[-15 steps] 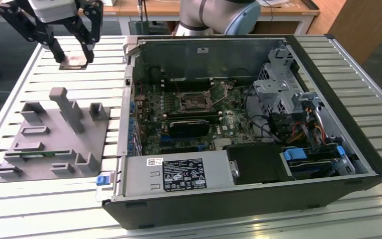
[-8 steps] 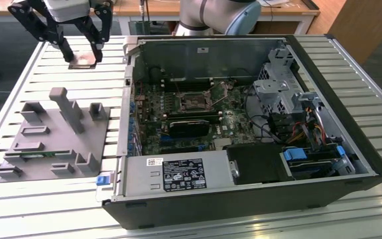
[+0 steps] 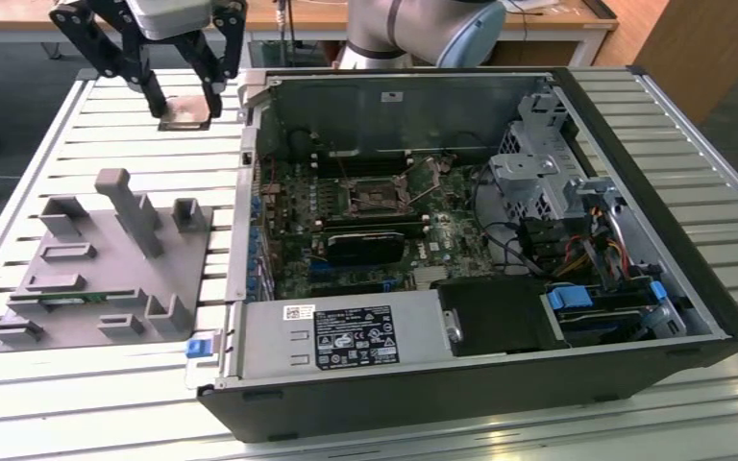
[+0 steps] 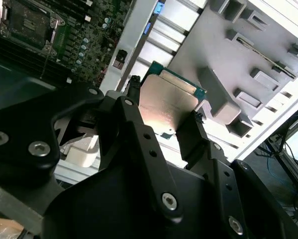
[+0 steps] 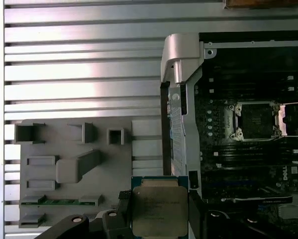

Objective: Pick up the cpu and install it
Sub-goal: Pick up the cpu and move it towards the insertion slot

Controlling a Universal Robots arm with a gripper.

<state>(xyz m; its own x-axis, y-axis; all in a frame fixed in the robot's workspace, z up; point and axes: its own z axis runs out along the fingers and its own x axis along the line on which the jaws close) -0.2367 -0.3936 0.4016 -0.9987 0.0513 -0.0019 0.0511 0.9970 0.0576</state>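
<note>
Tool [image 3: 188, 112] is clamped on the cpu [image 3: 185, 109], held up over the slatted bench [image 3: 74, 125] next to the case [image 3: 472, 394] in the exterior view. First wrist view catches the open socket [image 5: 253, 121] too.

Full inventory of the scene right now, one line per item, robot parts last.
flat square silver-grey cpu: one, silver-grey, held in the gripper over the table, outside the case
grey moulded parts fixture: one, grey, on the table at the exterior view's left of the case
long green memory stick: one, green, in a fixture slot
open black computer case: one, black and silver, on the table
dark metal-framed motherboard socket: one, dark, inside the case
slatted metal table: one, silver
black gripper: one, shut on the cpu
grey robot arm: one, behind the case
</note>
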